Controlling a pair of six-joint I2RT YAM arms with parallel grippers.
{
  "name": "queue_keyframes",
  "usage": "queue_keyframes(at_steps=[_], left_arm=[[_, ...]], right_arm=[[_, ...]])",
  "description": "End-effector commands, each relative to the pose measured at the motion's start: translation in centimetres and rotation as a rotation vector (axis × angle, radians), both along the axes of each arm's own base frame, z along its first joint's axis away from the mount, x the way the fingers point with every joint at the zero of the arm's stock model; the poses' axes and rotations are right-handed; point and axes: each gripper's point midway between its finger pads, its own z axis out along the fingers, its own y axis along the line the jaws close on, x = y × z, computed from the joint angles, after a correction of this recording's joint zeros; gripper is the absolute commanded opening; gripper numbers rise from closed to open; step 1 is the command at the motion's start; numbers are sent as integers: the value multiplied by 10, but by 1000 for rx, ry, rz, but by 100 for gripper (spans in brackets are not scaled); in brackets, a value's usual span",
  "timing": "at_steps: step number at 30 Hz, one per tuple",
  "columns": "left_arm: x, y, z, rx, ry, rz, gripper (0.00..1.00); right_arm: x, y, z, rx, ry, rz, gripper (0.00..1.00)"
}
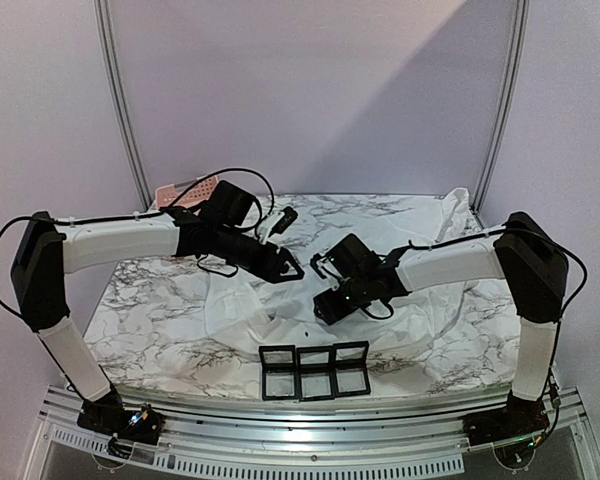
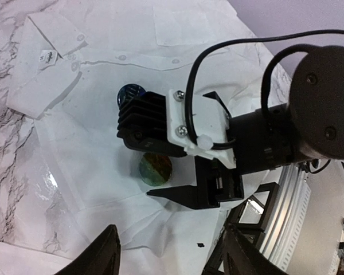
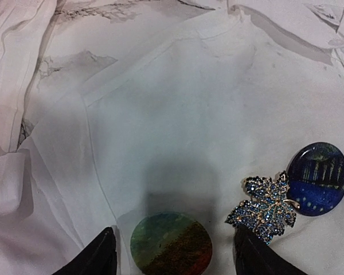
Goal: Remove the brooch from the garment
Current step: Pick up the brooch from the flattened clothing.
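One leaf brooch [image 3: 265, 209], right-wrist view only

Marble-pattern table [image 1: 150, 322]; pale lilac walls [image 1: 310, 90]; two metal poles [image 1: 121, 100].

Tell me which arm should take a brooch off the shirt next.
Right. The right gripper hangs open close over the shirt, the round green brooch between its fingertips, the leaf brooch beside one. The left gripper, also open, looks on from farther off, with the right one in its way.
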Motion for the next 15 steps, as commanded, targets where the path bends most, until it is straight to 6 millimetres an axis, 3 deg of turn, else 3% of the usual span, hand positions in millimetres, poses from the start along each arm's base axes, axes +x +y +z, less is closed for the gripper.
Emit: queue_keyframes(at_steps=[1, 15], left_arm=[[5, 6, 7, -16, -8, 27, 61], [10, 9, 7, -28, 1, 49, 62]], right_arm=[[-1, -1, -11, -56, 0, -23, 69], [-2, -15, -34, -254, -92, -24, 62]])
